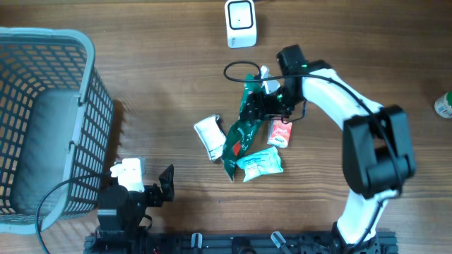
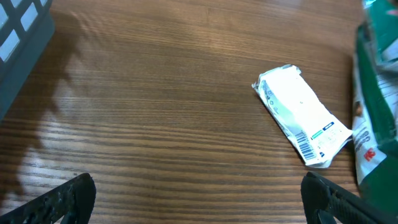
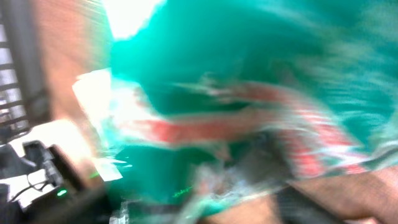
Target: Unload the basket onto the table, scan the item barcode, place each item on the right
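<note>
At the right wrist, green packet (image 3: pixel 249 62) (blurred) fills view.

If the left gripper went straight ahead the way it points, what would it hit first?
Probably the white packet, right of the left gripper's centre line; dead centre shows only table.

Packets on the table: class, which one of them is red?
The red packet, lying just right of the green bag in the overhead view. The other small ones are the white packet and the pale teal packet.
</note>
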Controlling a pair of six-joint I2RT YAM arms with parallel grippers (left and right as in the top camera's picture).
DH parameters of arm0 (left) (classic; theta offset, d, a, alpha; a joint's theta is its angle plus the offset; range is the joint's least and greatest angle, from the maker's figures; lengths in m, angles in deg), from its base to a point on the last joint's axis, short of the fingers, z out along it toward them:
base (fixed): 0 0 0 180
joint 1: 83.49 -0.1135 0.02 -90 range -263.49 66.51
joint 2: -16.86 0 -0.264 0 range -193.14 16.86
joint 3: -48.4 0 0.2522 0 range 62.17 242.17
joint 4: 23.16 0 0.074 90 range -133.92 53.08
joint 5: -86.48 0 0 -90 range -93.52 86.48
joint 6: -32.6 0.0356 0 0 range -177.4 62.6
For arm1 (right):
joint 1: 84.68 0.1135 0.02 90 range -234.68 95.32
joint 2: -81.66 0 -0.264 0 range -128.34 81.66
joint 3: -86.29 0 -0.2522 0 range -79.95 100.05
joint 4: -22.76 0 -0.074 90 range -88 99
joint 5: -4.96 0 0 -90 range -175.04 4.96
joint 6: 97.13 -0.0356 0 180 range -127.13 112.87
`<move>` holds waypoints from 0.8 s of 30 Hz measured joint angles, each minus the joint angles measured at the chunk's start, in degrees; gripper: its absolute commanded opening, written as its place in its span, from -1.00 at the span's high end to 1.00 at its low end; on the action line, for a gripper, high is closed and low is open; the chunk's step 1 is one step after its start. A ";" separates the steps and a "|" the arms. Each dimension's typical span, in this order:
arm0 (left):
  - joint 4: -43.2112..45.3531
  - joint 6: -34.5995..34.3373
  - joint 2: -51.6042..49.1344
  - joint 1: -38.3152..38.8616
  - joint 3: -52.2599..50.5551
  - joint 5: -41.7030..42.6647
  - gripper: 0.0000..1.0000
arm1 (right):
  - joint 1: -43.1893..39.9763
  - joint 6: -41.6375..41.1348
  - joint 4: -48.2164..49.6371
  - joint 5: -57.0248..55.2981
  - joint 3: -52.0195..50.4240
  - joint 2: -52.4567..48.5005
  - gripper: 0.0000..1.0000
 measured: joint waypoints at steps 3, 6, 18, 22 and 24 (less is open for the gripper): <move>-0.02 0.00 0.00 0.00 0.00 0.00 -1.00 | 0.02 0.22 0.00 4.52 0.00 4.74 0.90; -0.02 0.00 0.00 0.00 0.00 0.02 -1.00 | 0.02 1.33 0.24 10.93 0.00 7.34 0.91; -0.02 0.00 0.00 0.00 0.00 0.00 -1.00 | 2.27 2.47 4.26 24.33 0.00 7.41 -0.99; 0.00 0.00 0.00 0.00 0.00 0.00 -1.00 | 4.81 -9.29 3.50 5.11 -0.63 7.43 -1.00; -0.02 0.00 0.00 0.00 0.00 0.00 -1.00 | 4.98 -13.94 5.14 0.17 -2.40 7.43 -1.00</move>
